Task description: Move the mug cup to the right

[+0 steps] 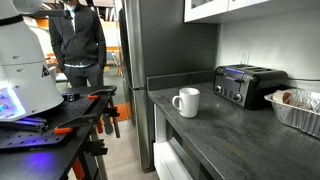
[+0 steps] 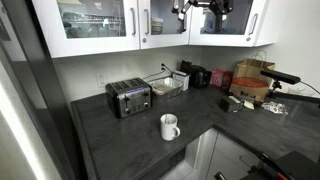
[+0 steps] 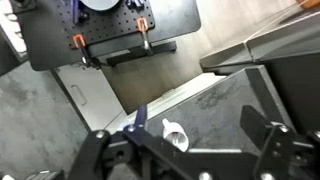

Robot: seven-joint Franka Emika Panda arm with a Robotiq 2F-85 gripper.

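The white mug cup (image 1: pixel 186 101) stands upright on the dark grey countertop (image 1: pixel 230 135), near its front edge, handle to the side. It is apart from the black-and-silver toaster (image 1: pixel 248 85). In an exterior view the mug (image 2: pixel 170 127) sits in front of the toaster (image 2: pixel 128 97). My gripper (image 2: pixel 205 8) hangs high up in front of the wall cabinets, far above the counter. In the wrist view the gripper (image 3: pixel 178 122) is open and empty, and the mug (image 3: pixel 175 135) shows small, far below between the fingers.
A foil tray (image 1: pixel 295 108) sits beside the toaster. Boxes and dark appliances (image 2: pixel 250 80) crowd the counter's far corner. A steel fridge (image 1: pixel 165 50) borders the counter. A person (image 1: pixel 78 40) stands behind the black robot table (image 1: pixel 50 125).
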